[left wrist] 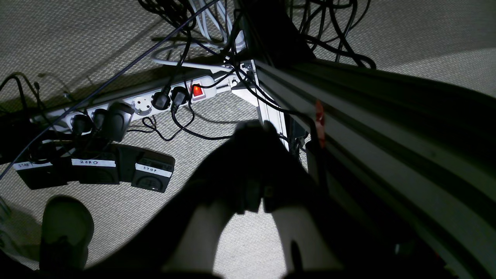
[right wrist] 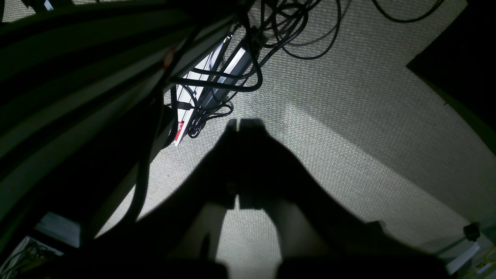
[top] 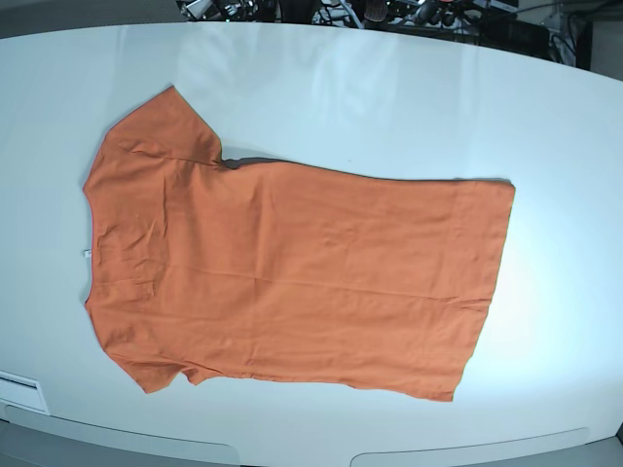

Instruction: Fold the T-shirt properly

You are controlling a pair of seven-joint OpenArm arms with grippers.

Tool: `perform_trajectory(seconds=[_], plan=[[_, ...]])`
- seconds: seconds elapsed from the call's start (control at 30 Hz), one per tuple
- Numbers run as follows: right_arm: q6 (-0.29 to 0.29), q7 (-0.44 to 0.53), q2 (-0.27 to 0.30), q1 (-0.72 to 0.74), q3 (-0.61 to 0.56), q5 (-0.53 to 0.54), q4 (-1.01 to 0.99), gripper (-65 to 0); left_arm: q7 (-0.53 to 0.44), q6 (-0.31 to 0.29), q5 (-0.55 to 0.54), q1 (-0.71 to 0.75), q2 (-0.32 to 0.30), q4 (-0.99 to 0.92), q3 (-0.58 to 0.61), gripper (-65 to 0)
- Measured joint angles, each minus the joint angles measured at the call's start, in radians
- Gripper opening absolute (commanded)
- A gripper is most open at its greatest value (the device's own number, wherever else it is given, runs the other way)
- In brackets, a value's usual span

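Note:
The orange T-shirt (top: 292, 268) lies spread flat on the white table (top: 389, 107) in the base view. Its neck and small white tag (top: 86, 253) are at the left, its hem at the right, and one sleeve points up-left and the other down-left. Neither gripper shows in the base view. In the left wrist view my left gripper (left wrist: 254, 128) is a dark shape with its jaws together, hanging over the floor beside the table frame (left wrist: 387, 128). In the right wrist view my right gripper (right wrist: 238, 124) is the same, jaws together over carpet. Both hold nothing.
Under the left arm lie a white power strip (left wrist: 155, 102) with a lit red switch, three black foot pedals (left wrist: 97, 170) labelled START, ZERO, STOP, tangled cables (left wrist: 217, 23) and a shoe (left wrist: 66, 228). Cables (right wrist: 271, 35) also hang by the table frame (right wrist: 77, 77).

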Motion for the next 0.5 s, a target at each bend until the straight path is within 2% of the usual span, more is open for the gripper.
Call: perform_trajectory(seconds=[0.37, 0.43, 0.5], plan=[[0.000, -0.001, 0.000, 0.000, 0.000, 0.000, 0.000, -65.0, 0.000, 0.000, 0.000, 0.000, 0.000, 0.000, 0.000, -65.0], [0.009, -0.062, 0.000, 0.000, 0.000, 0.000, 0.005, -65.0, 0.042, -0.008, 0.042, 0.000, 0.000, 0.002, 0.000, -65.0], [0.057, -0.136, 0.001, -0.001, 0.000, 0.000, 0.005, -65.0, 0.122, -0.065, 0.114, 0.001, 0.000, 0.004, 0.000, -65.0]])
